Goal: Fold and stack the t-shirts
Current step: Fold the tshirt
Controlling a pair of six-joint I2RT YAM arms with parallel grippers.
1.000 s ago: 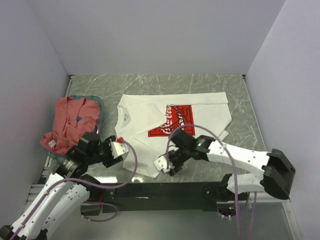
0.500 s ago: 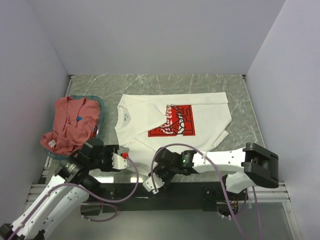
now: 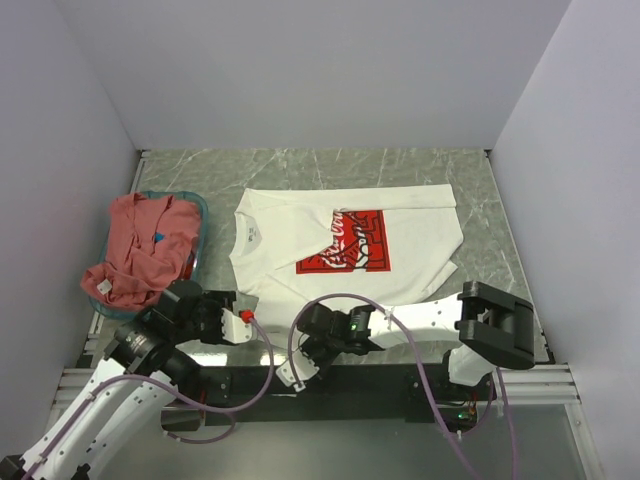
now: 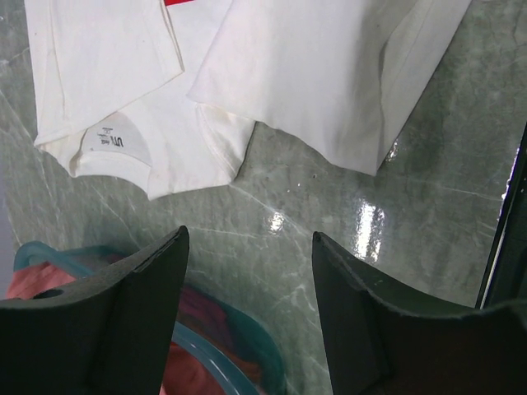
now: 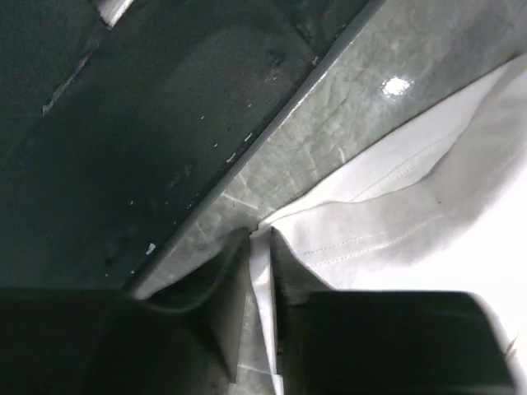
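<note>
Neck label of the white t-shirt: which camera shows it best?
Left wrist: the neck label sits close, its dark print visible. Top external shows it only as a tiny mark. Right wrist shows only an edge of the white t-shirt, no label.

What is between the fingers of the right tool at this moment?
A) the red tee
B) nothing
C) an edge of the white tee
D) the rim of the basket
C: the right wrist view shows the right tool shut on a thin hem of the white tee, close to the near edge of the table.
</note>
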